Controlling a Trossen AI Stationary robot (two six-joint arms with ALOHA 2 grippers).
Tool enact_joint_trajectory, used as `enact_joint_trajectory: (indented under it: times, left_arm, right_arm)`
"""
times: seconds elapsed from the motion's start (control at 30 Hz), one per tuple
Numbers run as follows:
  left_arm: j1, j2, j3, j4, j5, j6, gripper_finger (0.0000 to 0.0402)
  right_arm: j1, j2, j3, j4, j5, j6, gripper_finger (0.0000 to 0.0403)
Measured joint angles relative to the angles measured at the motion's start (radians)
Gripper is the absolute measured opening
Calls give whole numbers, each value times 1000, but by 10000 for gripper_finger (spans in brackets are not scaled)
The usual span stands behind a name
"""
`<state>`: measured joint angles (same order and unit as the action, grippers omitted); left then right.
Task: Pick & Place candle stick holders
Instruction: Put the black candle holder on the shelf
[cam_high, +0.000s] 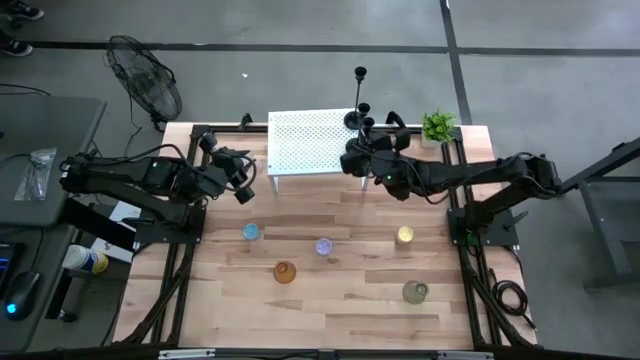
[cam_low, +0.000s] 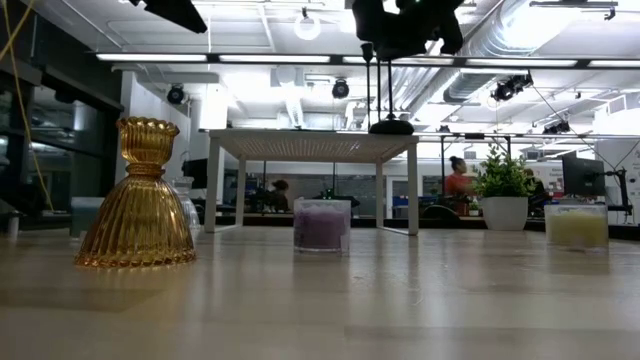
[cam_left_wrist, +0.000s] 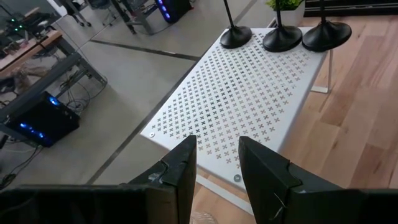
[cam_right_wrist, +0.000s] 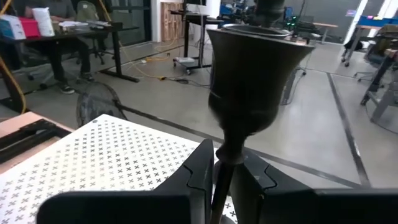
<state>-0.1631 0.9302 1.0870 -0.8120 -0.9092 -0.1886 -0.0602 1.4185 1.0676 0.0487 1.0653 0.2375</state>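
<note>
- Right gripper (cam_right_wrist: 225, 177) has its fingers clamped on the thin stem of a black candlestick (cam_right_wrist: 252, 81), just under the cup, over the near right corner of the white perforated stand (cam_high: 310, 145).
- It stands upright, long axis vertical, cup up, base on the stand next to two other candlesticks (cam_left_wrist: 283, 37).
- My take: keep it plumb, lift or lower straight, and don't swing into the neighbours, since those bases sit close.
- Left gripper (cam_left_wrist: 214, 165) hangs near the stand's left end, fingers apart, empty.
- Coloured glass holders (cam_high: 285, 271) sit on the counter (cam_high: 340, 300).
</note>
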Motion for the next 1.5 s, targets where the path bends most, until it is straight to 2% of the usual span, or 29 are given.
enact_joint_trajectory:
  times: [0.47, 0.9, 1.2, 1.5]
  left_arm:
    - [0, 0, 0, 0, -2, 0, 117]
    - [0, 0, 0, 0, -2, 0, 117]
    - [0, 0, 0, 0, -2, 0, 117]
    - [0, 0, 0, 0, -2, 0, 117]
  right_arm:
    - [-55, 0, -1, 76, -70, -85, 33]
    - [-73, 0, -1, 103, -126, -84, 33]
    - [-70, 0, -1, 107, -128, -81, 33]
    - [-78, 0, -1, 188, -157, -85, 33]
